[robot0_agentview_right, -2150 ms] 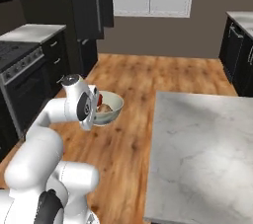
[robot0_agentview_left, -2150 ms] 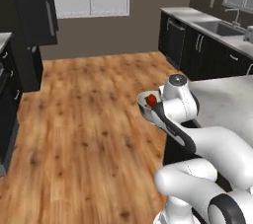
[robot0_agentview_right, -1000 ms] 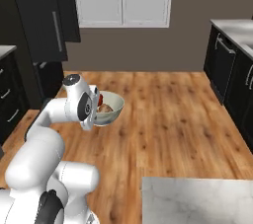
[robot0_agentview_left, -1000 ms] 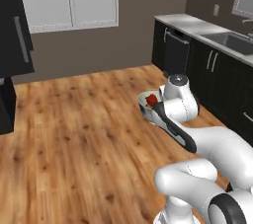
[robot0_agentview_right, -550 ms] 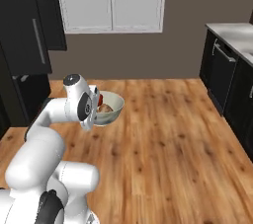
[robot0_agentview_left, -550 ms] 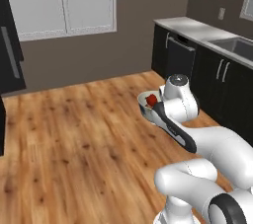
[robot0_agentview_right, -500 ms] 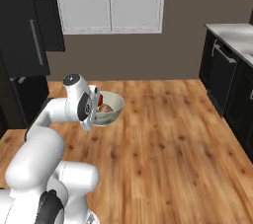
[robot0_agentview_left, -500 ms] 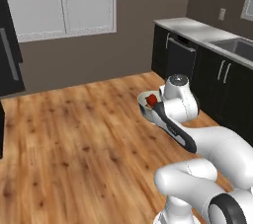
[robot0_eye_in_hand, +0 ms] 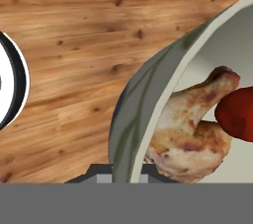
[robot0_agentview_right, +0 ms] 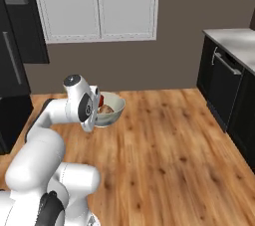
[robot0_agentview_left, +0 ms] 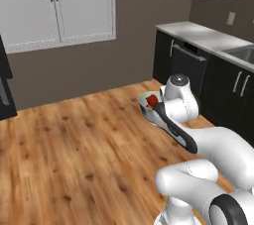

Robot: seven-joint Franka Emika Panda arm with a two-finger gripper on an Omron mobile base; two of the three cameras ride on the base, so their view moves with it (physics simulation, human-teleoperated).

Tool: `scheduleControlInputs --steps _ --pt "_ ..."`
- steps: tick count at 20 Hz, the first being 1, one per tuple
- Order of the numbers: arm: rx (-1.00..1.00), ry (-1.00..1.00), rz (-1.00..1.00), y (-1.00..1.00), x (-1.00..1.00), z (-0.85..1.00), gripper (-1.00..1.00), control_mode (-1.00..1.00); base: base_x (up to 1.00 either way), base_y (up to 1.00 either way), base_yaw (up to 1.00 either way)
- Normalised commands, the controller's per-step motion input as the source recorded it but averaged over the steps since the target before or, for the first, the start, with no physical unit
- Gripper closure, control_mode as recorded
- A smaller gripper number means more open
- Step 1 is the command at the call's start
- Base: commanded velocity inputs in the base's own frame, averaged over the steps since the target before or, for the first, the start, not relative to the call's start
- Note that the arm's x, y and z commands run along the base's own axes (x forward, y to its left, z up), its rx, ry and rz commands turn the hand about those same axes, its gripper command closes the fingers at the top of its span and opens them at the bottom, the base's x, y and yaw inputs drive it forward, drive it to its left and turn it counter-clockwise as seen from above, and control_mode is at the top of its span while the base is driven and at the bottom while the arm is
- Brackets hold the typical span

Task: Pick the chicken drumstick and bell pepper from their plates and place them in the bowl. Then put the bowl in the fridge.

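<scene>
My pincer (robot0_eye_in_hand: 121, 176) is clamped on the bowl (robot0_agentview_right: 110, 111) rim, food's loaded, and the fridge (robot0_agentview_right: 11, 26) sits off to my left.

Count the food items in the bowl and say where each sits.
2. The chicken drumstick lies against the bowl wall; the bell pepper rests beside it, touching. More could be hidden past the frame edge.

From the left I see the bowl (robot0_agentview_left: 147, 104) partly hidden behind the arm. Pepper (robot0_eye_in_hand: 238, 114) runs off the hand view's right edge beside the drumstick (robot0_eye_in_hand: 193, 133). I can't make out the fingertips under the bowl.
</scene>
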Motion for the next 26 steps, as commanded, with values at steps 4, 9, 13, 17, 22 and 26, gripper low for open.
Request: scheduleControlInputs --steps 4,9,13,17,22,26 --pt "0.0 0.0 0.0 0.0 0.0 0.0 1.0 1.0 0.94 0.13 -0.06" --pt "0.0 0.0 0.0 0.0 0.0 0.0 1.0 1.0 0.94 0.06 0.0" --pt "0.0 0.0 0.0 0.0 0.0 0.0 1.0 1.0 0.94 0.07 0.04" --pt "0.0 0.0 0.0 0.0 0.0 0.0 1.0 1.0 0.91 0.03 0.21" --pt "0.0 0.0 0.0 0.0 0.0 0.0 1.0 1.0 0.74 0.0 0.45" --pt "0.0 0.0 0.0 0.0 0.0 0.0 1.0 1.0 0.41 0.0 0.79"
